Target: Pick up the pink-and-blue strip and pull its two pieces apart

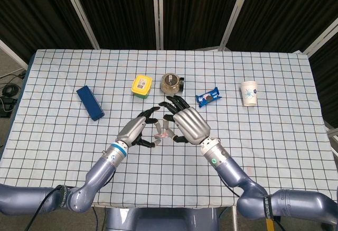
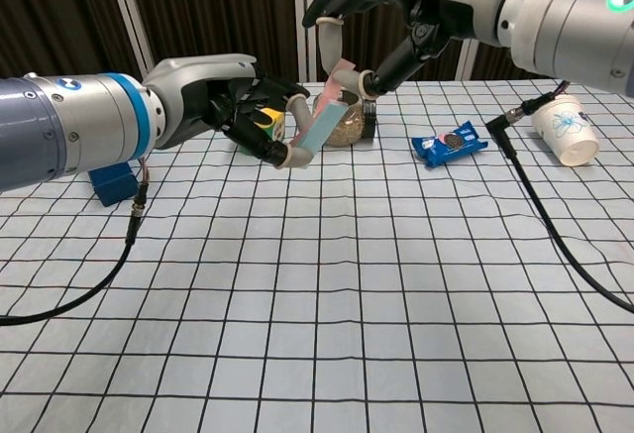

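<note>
Strip half hidden between both hands' fingers.

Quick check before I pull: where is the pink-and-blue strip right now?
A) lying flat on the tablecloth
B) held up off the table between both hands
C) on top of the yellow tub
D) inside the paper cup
B: in the chest view the strip hangs above the cloth, its pink end pinched by the right hand and its blue end at the fingers of the left hand.
</note>
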Controlling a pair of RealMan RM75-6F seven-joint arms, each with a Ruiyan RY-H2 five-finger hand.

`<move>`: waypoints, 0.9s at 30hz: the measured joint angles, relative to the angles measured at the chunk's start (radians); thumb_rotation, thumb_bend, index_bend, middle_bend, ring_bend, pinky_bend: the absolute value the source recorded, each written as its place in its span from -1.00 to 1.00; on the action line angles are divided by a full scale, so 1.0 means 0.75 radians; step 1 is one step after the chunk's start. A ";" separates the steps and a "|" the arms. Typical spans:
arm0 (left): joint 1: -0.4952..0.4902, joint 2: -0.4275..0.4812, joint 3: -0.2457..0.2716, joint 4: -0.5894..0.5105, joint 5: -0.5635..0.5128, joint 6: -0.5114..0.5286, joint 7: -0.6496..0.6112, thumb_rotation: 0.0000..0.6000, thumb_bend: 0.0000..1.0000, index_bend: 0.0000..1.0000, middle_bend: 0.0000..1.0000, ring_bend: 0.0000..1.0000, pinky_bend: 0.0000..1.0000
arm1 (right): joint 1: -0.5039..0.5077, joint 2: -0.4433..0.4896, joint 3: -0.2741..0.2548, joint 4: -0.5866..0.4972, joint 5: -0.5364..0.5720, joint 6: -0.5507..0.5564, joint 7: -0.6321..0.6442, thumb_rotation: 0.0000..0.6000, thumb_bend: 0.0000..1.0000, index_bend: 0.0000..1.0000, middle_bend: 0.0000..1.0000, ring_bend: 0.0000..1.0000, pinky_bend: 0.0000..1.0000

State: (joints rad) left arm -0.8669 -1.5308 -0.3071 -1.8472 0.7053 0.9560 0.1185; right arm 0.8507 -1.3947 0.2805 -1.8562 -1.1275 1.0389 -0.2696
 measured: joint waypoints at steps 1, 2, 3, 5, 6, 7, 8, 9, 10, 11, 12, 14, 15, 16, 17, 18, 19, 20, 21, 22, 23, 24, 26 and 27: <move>0.000 0.000 0.000 -0.001 -0.001 0.000 -0.001 1.00 -0.26 0.18 -1.00 -1.00 -1.00 | 0.000 0.000 0.000 0.000 0.000 0.000 0.000 1.00 -0.19 0.40 -0.70 -1.00 -1.00; -0.001 -0.001 0.000 -0.001 -0.003 0.002 -0.001 1.00 -0.25 0.20 -1.00 -1.00 -1.00 | 0.001 0.000 0.000 0.000 -0.001 0.001 -0.001 1.00 -0.19 0.40 -0.70 -1.00 -1.00; -0.002 -0.001 0.000 -0.002 -0.005 0.003 0.000 1.00 -0.25 0.23 -1.00 -1.00 -1.00 | 0.001 -0.001 0.000 0.001 0.000 0.001 0.000 1.00 -0.19 0.40 -0.70 -1.00 -1.00; -0.003 -0.002 0.001 -0.002 -0.008 0.006 0.002 1.00 -0.20 0.29 -1.00 -1.00 -1.00 | 0.002 -0.001 0.001 0.002 0.001 0.000 0.001 1.00 -0.19 0.40 -0.70 -1.00 -1.00; -0.004 -0.002 0.001 -0.003 -0.010 0.007 0.003 1.00 -0.18 0.29 -1.00 -1.00 -1.00 | 0.002 -0.002 0.001 0.002 0.001 0.000 0.002 1.00 -0.19 0.40 -0.70 -1.00 -1.00; -0.005 -0.003 0.001 -0.003 -0.011 0.009 0.005 1.00 -0.17 0.29 -1.00 -1.00 -1.00 | 0.002 -0.002 0.000 0.003 0.000 0.001 0.002 1.00 -0.19 0.40 -0.70 -1.00 -1.00; -0.006 -0.004 0.001 -0.003 -0.013 0.011 0.005 1.00 -0.17 0.30 -1.00 -1.00 -1.00 | 0.001 -0.002 -0.001 0.003 -0.001 0.001 0.003 1.00 -0.19 0.40 -0.70 -1.00 -1.00; -0.006 -0.005 0.001 -0.003 -0.016 0.011 0.004 1.00 -0.15 0.30 -1.00 -1.00 -1.00 | 0.001 -0.001 -0.002 0.004 -0.002 0.000 0.004 1.00 -0.19 0.40 -0.70 -1.00 -1.00; -0.006 -0.005 0.000 -0.003 -0.020 0.011 0.002 1.00 -0.13 0.32 -1.00 -1.00 -1.00 | 0.000 0.000 -0.002 0.004 -0.002 -0.001 0.006 1.00 -0.19 0.40 -0.70 -1.00 -1.00; -0.007 -0.006 -0.001 -0.003 -0.022 0.013 0.002 1.00 -0.11 0.33 -1.00 -1.00 -1.00 | -0.001 0.002 -0.002 0.003 -0.003 0.000 0.009 1.00 -0.19 0.40 -0.70 -1.00 -1.00; -0.007 -0.006 -0.001 -0.004 -0.025 0.017 0.002 1.00 -0.09 0.34 -1.00 -1.00 -1.00 | -0.002 0.005 -0.002 0.002 -0.007 0.000 0.014 1.00 -0.19 0.40 -0.70 -1.00 -1.00; -0.006 -0.007 -0.003 -0.005 -0.029 0.022 0.000 1.00 -0.10 0.36 -1.00 -1.00 -1.00 | -0.005 0.010 -0.001 0.000 -0.013 0.001 0.023 1.00 -0.19 0.40 -0.70 -1.00 -1.00; -0.005 -0.008 -0.003 -0.003 -0.031 0.022 -0.002 1.00 -0.10 0.37 -1.00 -1.00 -1.00 | -0.007 0.013 -0.001 0.000 -0.018 0.002 0.028 1.00 -0.19 0.40 -0.70 -1.00 -1.00; -0.005 -0.008 -0.003 -0.002 -0.033 0.023 -0.002 1.00 -0.10 0.38 -1.00 -1.00 -1.00 | -0.008 0.016 -0.001 -0.001 -0.021 0.003 0.032 1.00 -0.19 0.40 -0.70 -1.00 -1.00; -0.004 -0.008 -0.002 -0.001 -0.035 0.023 -0.004 1.00 -0.10 0.40 -1.00 -1.00 -1.00 | -0.010 0.018 -0.001 -0.001 -0.025 0.004 0.037 1.00 -0.19 0.40 -0.70 -1.00 -1.00; -0.004 -0.008 -0.002 0.002 -0.038 0.023 -0.006 1.00 -0.10 0.41 -1.00 -1.00 -1.00 | -0.012 0.022 -0.001 -0.002 -0.030 0.005 0.042 1.00 -0.19 0.40 -0.70 -1.00 -1.00; -0.003 -0.007 -0.002 0.004 -0.040 0.022 -0.008 1.00 -0.10 0.42 -1.00 -1.00 -1.00 | -0.014 0.026 -0.002 -0.002 -0.035 0.006 0.045 1.00 -0.19 0.40 -0.70 -1.00 -1.00; -0.001 -0.007 -0.001 0.005 -0.043 0.021 -0.011 1.00 -0.10 0.43 -1.00 -1.00 -1.00 | -0.017 0.030 -0.003 -0.002 -0.040 0.007 0.050 1.00 -0.19 0.40 -0.70 -1.00 -1.00; 0.001 -0.006 -0.001 0.006 -0.050 0.019 -0.015 1.00 -0.10 0.44 -1.00 -1.00 -1.00 | -0.021 0.037 -0.004 -0.002 -0.051 0.010 0.056 1.00 -0.19 0.40 -0.70 -1.00 -1.00; 0.003 -0.004 -0.001 0.007 -0.057 0.017 -0.019 1.00 -0.10 0.45 -1.00 -1.00 -1.00 | -0.026 0.044 -0.006 -0.002 -0.060 0.012 0.064 1.00 -0.19 0.40 -0.70 -1.00 -1.00; 0.006 0.000 0.002 0.010 -0.068 0.013 -0.022 1.00 -0.10 0.46 -1.00 -1.00 -1.00 | -0.031 0.052 -0.008 -0.002 -0.071 0.015 0.074 1.00 -0.19 0.40 -0.70 -1.00 -1.00; 0.008 0.003 0.005 0.016 -0.074 0.011 -0.022 1.00 -0.10 0.47 -1.00 -1.00 -1.00 | -0.042 0.066 -0.011 0.000 -0.086 0.021 0.090 1.00 -0.18 0.40 -0.70 -1.00 -1.00; 0.014 0.010 0.010 0.028 -0.083 0.004 -0.029 1.00 -0.10 0.47 -1.00 -1.00 -1.00 | -0.058 0.087 -0.017 0.004 -0.111 0.029 0.120 1.00 -0.18 0.40 -0.70 -1.00 -1.00; 0.018 0.016 0.013 0.033 -0.087 -0.003 -0.036 1.00 -0.10 0.47 -1.00 -1.00 -1.00 | -0.068 0.101 -0.020 0.008 -0.127 0.033 0.139 1.00 -0.18 0.40 -0.70 -1.00 -1.00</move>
State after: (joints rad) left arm -0.8531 -1.5192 -0.2976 -1.8225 0.6404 0.9536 0.0915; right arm 0.7999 -1.3191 0.2652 -1.8500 -1.2227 1.0638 -0.1656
